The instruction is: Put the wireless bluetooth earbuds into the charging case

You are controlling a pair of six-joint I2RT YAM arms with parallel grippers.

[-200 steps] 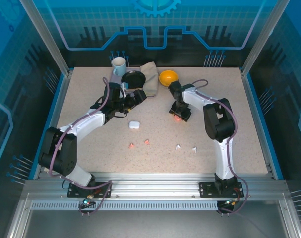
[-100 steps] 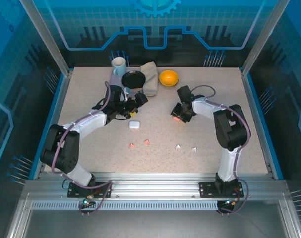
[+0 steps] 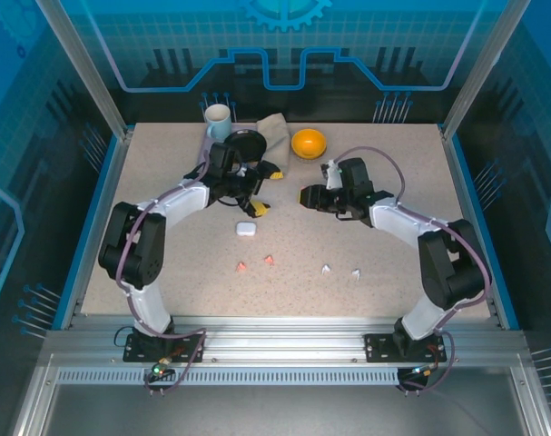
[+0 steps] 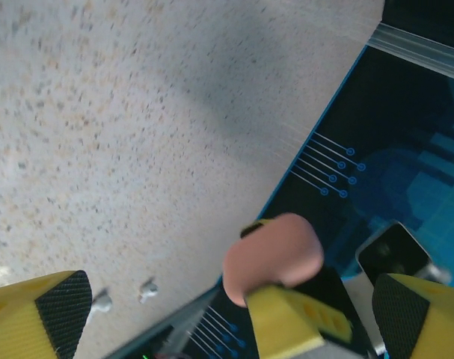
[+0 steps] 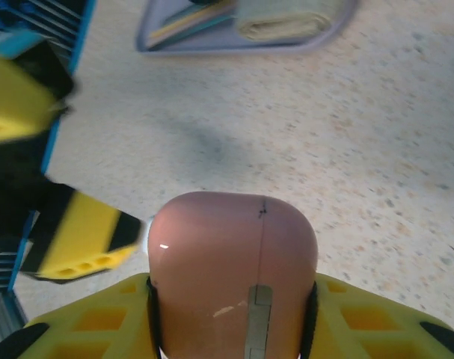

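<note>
My right gripper (image 5: 232, 303) is shut on a salmon-pink charging case (image 5: 232, 262), lid closed, held off the table. That pink case (image 4: 275, 254) hangs just in front of my open left gripper (image 4: 230, 303), whose jaws are spread wide and empty. From above, the left gripper (image 3: 264, 188) faces the right gripper (image 3: 305, 195) over the middle of the table. A white charging case (image 3: 246, 229) lies shut below them. Two pink earbuds (image 3: 241, 266) (image 3: 270, 260) and two white earbuds (image 3: 327, 269) (image 3: 356, 272) lie loose nearer the front. The white earbuds (image 4: 146, 288) also appear in the left wrist view.
At the back stand a light blue mug (image 3: 218, 116), a black round dish (image 3: 245, 143), a folded beige cloth (image 3: 275, 145) and an orange bowl (image 3: 309, 142). The blue wall (image 4: 376, 172) edges the table on the right.
The right gripper closed on the pink case, lifted it off the table and swung left. The left gripper turned toward it and stayed open.
</note>
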